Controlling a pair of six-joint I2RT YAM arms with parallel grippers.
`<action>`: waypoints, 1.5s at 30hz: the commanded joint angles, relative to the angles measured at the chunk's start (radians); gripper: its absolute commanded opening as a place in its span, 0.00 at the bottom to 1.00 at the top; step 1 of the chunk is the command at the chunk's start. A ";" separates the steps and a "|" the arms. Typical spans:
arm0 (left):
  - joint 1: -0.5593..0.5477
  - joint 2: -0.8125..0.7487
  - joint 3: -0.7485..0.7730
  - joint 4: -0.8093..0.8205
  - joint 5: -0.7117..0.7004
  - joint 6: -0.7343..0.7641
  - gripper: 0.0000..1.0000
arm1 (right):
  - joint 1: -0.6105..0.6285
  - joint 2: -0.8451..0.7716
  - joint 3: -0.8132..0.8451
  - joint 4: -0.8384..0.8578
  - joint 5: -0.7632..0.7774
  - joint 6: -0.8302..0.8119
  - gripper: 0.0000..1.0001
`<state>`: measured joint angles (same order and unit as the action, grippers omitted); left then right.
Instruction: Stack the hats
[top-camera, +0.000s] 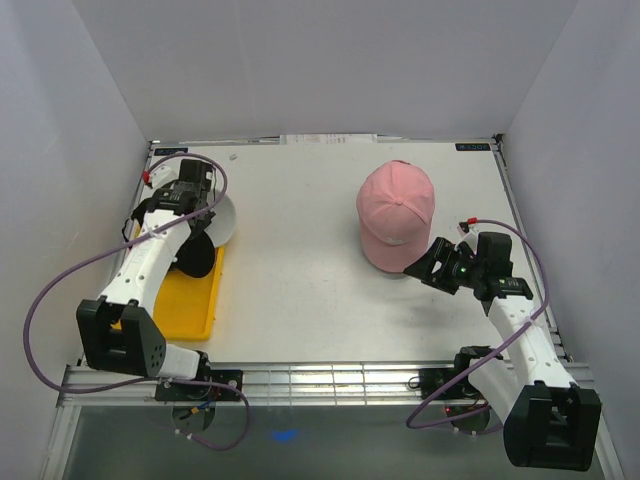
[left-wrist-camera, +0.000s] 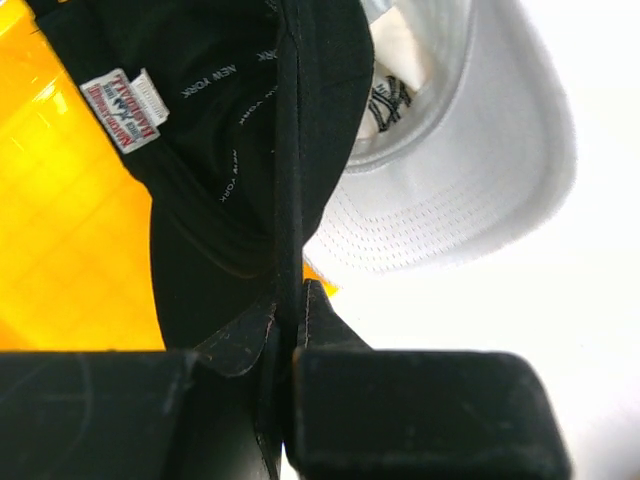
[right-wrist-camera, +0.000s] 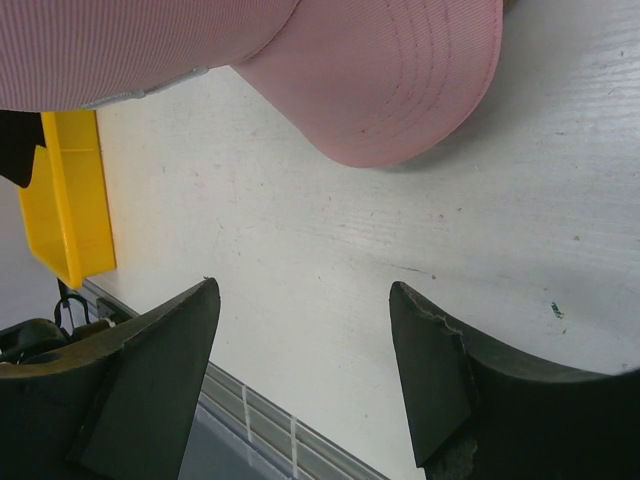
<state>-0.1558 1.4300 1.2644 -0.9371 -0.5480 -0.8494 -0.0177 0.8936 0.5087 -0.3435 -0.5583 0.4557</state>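
A pink cap (top-camera: 395, 212) sits crown-up on the table at the right, brim toward the near edge; its brim also shows in the right wrist view (right-wrist-camera: 400, 80). My right gripper (top-camera: 427, 266) is open and empty just in front of that brim (right-wrist-camera: 300, 292), not touching it. My left gripper (top-camera: 198, 225) is shut on the rim of a black cap (left-wrist-camera: 230, 160), held inside-up over the yellow tray; the fingers pinch the fabric edge (left-wrist-camera: 288, 322). A white cap with a dark logo (left-wrist-camera: 450, 170) lies next to it (top-camera: 224, 216).
The shallow yellow tray (top-camera: 190, 300) lies at the left near edge, under the black cap (top-camera: 196, 260); it also shows in the left wrist view (left-wrist-camera: 60, 230) and far off in the right wrist view (right-wrist-camera: 75, 190). White walls enclose the table on three sides.
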 joint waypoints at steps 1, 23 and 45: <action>0.002 -0.138 0.000 -0.011 0.042 0.004 0.00 | -0.001 -0.018 0.060 -0.018 -0.028 -0.012 0.74; 0.001 -0.396 0.262 0.281 0.580 -0.180 0.00 | 0.001 -0.005 0.293 -0.057 -0.159 0.132 0.74; -0.583 -0.080 -0.190 1.794 0.497 -0.668 0.00 | 0.050 0.099 0.671 0.230 -0.213 0.727 0.75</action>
<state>-0.7177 1.3632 1.0843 0.6209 0.0097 -1.4681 0.0277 0.9936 1.1427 -0.1898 -0.7624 1.0969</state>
